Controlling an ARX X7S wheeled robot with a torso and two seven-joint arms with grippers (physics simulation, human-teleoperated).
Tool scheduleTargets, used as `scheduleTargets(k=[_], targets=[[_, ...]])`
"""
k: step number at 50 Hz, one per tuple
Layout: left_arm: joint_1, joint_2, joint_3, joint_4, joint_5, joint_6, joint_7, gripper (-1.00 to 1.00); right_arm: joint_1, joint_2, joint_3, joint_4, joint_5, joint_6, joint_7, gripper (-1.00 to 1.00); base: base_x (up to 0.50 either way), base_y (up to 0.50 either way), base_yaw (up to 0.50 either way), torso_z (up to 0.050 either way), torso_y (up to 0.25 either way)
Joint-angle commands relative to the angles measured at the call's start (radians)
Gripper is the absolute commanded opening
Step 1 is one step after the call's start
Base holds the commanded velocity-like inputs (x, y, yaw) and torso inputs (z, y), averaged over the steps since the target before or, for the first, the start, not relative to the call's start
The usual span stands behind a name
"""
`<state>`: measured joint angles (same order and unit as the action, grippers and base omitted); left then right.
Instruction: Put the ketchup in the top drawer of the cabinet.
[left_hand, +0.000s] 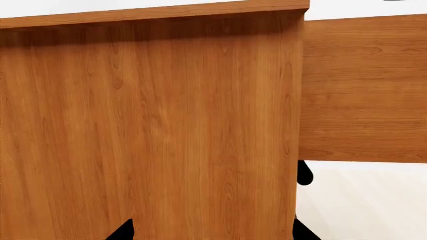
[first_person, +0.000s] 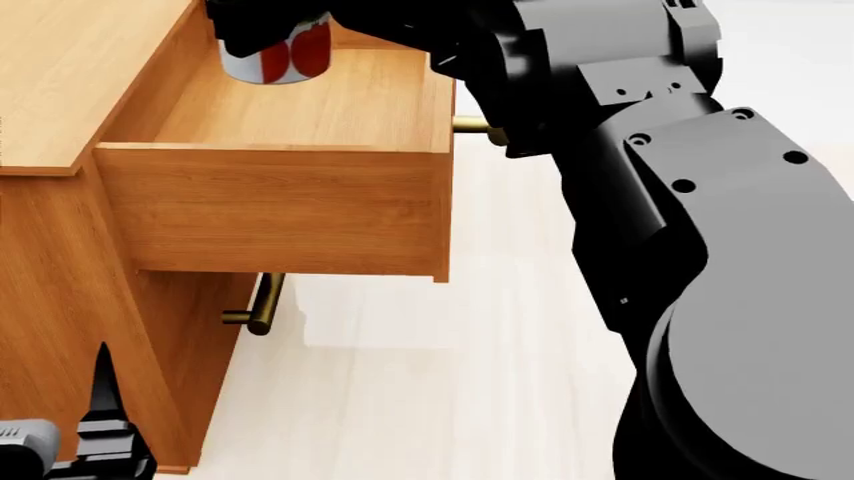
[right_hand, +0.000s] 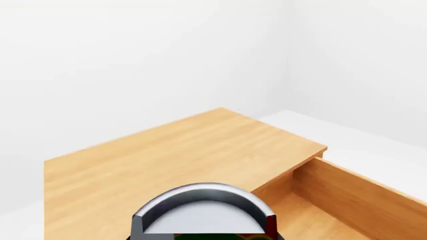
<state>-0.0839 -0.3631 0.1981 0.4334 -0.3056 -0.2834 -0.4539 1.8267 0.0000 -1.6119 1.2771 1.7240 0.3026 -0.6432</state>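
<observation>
Right gripper (first_person: 260, 30) is clamped on the ketchup (first_person: 278, 58), holding it over the far part of the open top drawer (first_person: 274, 205). The can's base looks above the drawer floor, not resting on it, though the head view doesn't settle that. In the right wrist view only the silver lid (right_hand: 203, 210) shows, with the cabinet (right_hand: 180, 155) top beyond it.

Left gripper (first_person: 100, 400): one dark finger shows low beside the cabinet's side; I can't tell if it's open or closed. It holds nothing I can see.

Risks, as I judge them:
- Release from height: the can is a tall, narrow cylinder, so it may tip and roll inside the drawer. Lower until it seats first.
- The can sits near the drawer's far-left corner, beside the cabinet top edge. Drift left or far and it clips the top or the drawer wall.
- The right arm's elbow is close to the brass handle (first_person: 477, 126). A sloppy retract could bump it and shove the drawer.
- The left arm is close to the cabinet side; any base move could scrape it.

Surface: smooth honey wood, flat drawer floor. Pale plank floor, plain white walls. The lower drawer handle (first_person: 260, 305) is visible and that drawer is shut.
</observation>
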Motion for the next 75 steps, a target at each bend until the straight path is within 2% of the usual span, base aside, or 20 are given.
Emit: scheduleTargets(k=[1,75], targets=[[0.002,-0.004,0.001,0.002,-0.001,-0.001,-0.004,1.00,0.002,0.000,0.004,0.002,0.006,-0.012,-0.020,-1.00,0.00,0.00,0.00,0.000,0.000],[-0.008,-0.009,0.012,-0.048,-0.011,0.027,-0.010,1.00,-0.099,0.000,0.016,-0.009,-0.067,-0.051,-0.064,-1.00,0.00,0.00,0.00,0.000,0.000]])
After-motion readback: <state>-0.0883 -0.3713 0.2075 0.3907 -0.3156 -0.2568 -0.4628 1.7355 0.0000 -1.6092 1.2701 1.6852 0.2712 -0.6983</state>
